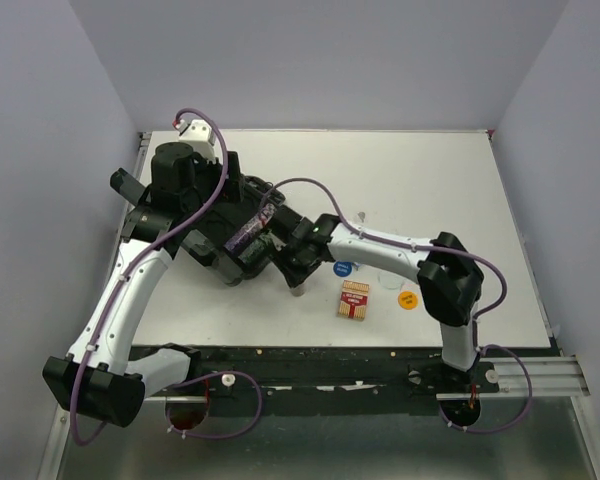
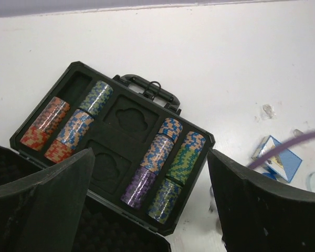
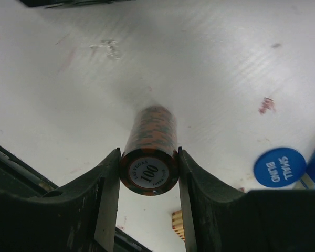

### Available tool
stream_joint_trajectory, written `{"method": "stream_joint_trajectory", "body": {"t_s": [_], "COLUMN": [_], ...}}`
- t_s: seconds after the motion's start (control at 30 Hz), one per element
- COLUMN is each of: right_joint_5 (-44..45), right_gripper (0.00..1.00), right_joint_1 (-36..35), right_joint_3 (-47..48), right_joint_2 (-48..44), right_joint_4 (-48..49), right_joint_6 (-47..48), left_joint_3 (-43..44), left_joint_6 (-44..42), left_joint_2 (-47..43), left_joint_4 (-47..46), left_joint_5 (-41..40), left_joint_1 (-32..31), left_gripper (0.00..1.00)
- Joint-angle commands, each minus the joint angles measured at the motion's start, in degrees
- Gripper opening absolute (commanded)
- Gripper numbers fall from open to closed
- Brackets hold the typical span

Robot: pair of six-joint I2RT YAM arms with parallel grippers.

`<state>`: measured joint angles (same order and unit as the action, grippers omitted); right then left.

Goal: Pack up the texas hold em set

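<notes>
The black case (image 2: 121,118) lies open on the white table, with rows of multicoloured chips (image 2: 160,152) on both sides of its empty middle pockets. My left gripper (image 2: 152,210) is open and empty high above the far part of the case. My right gripper (image 3: 149,173) is shut on a stack of orange "100" chips (image 3: 152,142), held above the table just right of the case (image 1: 230,268). A red card deck (image 1: 356,300), a blue button (image 1: 343,268) and an orange button (image 1: 408,299) lie on the table. A blue deck (image 2: 277,157) shows in the left wrist view.
The blue "small blind" button (image 3: 280,167) lies right of my right gripper. A corner of the red deck (image 3: 177,223) shows below it. Grey walls enclose the table on three sides.
</notes>
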<state>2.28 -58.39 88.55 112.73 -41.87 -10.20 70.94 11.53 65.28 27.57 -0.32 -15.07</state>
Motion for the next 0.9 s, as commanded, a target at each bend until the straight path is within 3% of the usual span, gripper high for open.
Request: {"method": "stream_joint_trajectory", "body": {"t_s": [0.0, 0.23, 0.4, 0.5, 0.63, 0.87], "right_joint_5": [-6.4, -31.2, -52.5, -60.8, -71.3, -74.4], "right_gripper": [0.01, 0.01, 0.00, 0.01, 0.01, 0.01], "right_joint_1": [10.0, 27.6, 34.5, 35.1, 35.1, 35.1], "right_joint_3": [-0.9, -2.6, 1.5, 5.4, 9.2, 9.7], "right_joint_2": [-8.6, -15.7, -12.5, -9.9, -7.2, -7.3], "right_joint_4": [1.6, 3.7, 3.8, 4.5, 8.4, 9.9], "right_joint_6": [-3.0, -2.8, -6.1, -9.3, -15.7, -18.4], "left_joint_3": [2.8, 6.3, 7.7, 9.1, 11.4, 13.2], "left_joint_6": [-3.6, -8.8, -3.8, -5.2, -11.2, -15.2], "left_joint_2": [-0.1, 3.2, 8.1, 10.7, 14.1, 18.8], "left_joint_4": [0.0, -0.5, -4.9, -2.9, 4.1, 7.6], "left_joint_5": [11.1, 38.3, 55.7, 57.4, 52.2, 43.6], "left_joint_1": [0.1, -0.7, -1.4, -3.1, -6.4, -10.2], "left_gripper": [0.95, 0.94, 0.92, 0.92, 0.93, 0.89]}}
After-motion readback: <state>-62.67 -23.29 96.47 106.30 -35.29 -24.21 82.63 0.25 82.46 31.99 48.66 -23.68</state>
